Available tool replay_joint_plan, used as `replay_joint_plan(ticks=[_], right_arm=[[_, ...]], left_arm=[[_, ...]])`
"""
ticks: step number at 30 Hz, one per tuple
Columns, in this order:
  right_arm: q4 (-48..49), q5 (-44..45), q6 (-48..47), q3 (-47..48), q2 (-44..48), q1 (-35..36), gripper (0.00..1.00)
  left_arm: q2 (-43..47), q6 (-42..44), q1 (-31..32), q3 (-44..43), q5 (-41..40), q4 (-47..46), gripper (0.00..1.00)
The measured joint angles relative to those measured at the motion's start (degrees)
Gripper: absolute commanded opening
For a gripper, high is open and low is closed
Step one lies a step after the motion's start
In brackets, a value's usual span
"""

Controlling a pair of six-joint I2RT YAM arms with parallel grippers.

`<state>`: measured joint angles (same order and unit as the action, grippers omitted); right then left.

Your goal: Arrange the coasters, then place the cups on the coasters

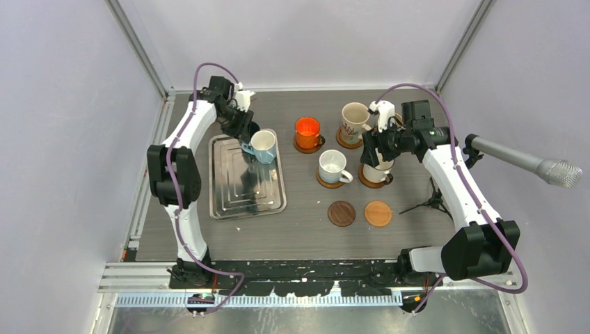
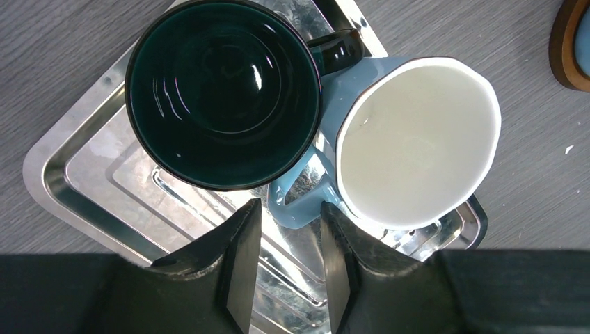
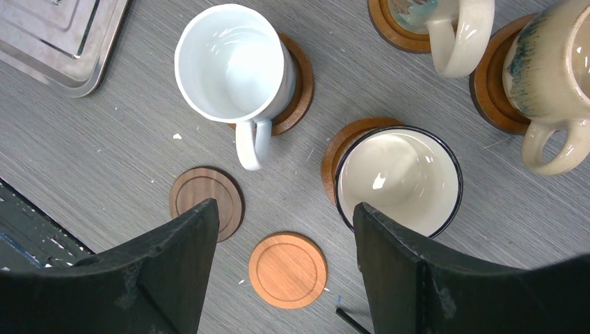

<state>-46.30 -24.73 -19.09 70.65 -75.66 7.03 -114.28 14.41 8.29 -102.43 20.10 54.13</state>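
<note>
A dark green cup (image 2: 222, 90) and a light blue cup (image 2: 417, 139) stand side by side on the silver tray (image 2: 76, 188). My left gripper (image 2: 289, 209) hangs over them, jaws narrowly open. The blue cup's handle (image 2: 303, 202) lies between the fingertips, with a thin gap on the left side. My right gripper (image 3: 285, 212) hovers wide open and holds nothing. Below it lie a bare orange-tan coaster (image 3: 287, 270) and a bare dark coaster (image 3: 206, 202). An orange cup (image 1: 307, 129), a white cup (image 1: 332, 165), a beige cup (image 1: 355, 120) and a dark-rimmed cup (image 3: 396, 177) each stand on a coaster.
Another beige cup (image 3: 556, 69) stands on a coaster at the far right of the right wrist view. A grey microphone-like rod (image 1: 536, 163) juts in from the right above a small black tripod (image 1: 433, 202). Walls enclose the table on three sides.
</note>
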Motion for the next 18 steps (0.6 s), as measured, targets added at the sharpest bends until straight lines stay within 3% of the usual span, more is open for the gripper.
replay_joint_plan(ticks=[18], right_arm=[[0.0,0.0,0.0,0.0,0.0,0.0,0.75]], left_arm=[[-0.3,-0.1,0.0,-3.7,-5.2,-0.6,0.34]])
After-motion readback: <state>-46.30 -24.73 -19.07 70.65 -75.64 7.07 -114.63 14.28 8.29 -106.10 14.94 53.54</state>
